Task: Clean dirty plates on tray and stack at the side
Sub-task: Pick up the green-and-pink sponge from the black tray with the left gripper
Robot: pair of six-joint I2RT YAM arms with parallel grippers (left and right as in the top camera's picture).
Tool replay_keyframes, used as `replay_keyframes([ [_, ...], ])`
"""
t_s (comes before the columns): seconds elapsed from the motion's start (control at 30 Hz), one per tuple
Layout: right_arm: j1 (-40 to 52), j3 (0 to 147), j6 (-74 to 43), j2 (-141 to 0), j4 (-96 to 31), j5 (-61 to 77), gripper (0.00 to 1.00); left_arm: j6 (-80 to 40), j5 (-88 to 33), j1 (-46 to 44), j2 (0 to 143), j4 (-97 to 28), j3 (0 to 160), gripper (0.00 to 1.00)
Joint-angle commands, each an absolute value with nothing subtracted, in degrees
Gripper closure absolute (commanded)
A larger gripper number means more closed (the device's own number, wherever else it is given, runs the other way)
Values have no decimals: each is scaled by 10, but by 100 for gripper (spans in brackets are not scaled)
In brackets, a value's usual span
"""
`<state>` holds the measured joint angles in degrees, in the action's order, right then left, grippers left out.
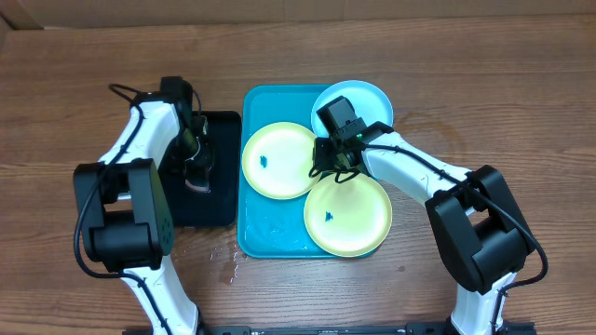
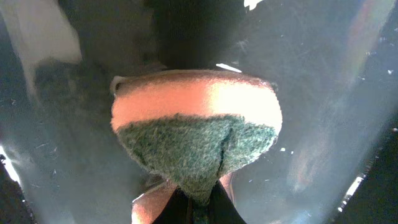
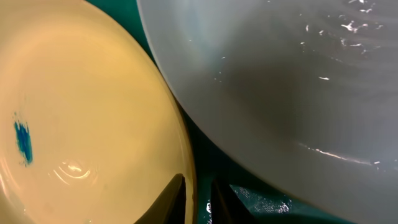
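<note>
Three plates lie on the turquoise tray (image 1: 265, 237): a yellow-green plate (image 1: 275, 160) at the left, a second yellow-green one (image 1: 349, 216) at the front right, and a light blue plate (image 1: 368, 100) at the back right. Both yellow-green plates carry a blue speck (image 3: 23, 142). My right gripper (image 1: 328, 163) (image 3: 196, 200) stands narrowly open astride the left plate's (image 3: 81, 106) rim, one finger over the plate and one over the tray (image 3: 208, 158). The blue plate (image 3: 280, 81) lies just beyond. My left gripper (image 1: 197, 173) (image 2: 202, 202) is shut on an orange-and-green sponge (image 2: 196, 130).
A black tray (image 1: 219, 209) lies left of the turquoise tray, under the left gripper. Water drops (image 1: 228, 265) sit on the wooden table by the tray's front left corner. Both arm bases stand at the front edge.
</note>
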<state>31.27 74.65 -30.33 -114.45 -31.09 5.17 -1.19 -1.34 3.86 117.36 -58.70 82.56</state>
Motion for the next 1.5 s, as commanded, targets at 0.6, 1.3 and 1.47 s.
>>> replay_keyframes([
  [0.6, 316, 743, -305, -1149, -314, 53, 80, -19, -109, 96, 888, -628, 827, 96],
  [1.3, 315, 743, -307, -1149, -315, 99, 96, -1, -50, 5, 889, -561, 743, 96],
  [1.47, 315, 743, -307, -1149, -302, 86, 92, -2, -49, -4, 892, -537, 743, 96],
])
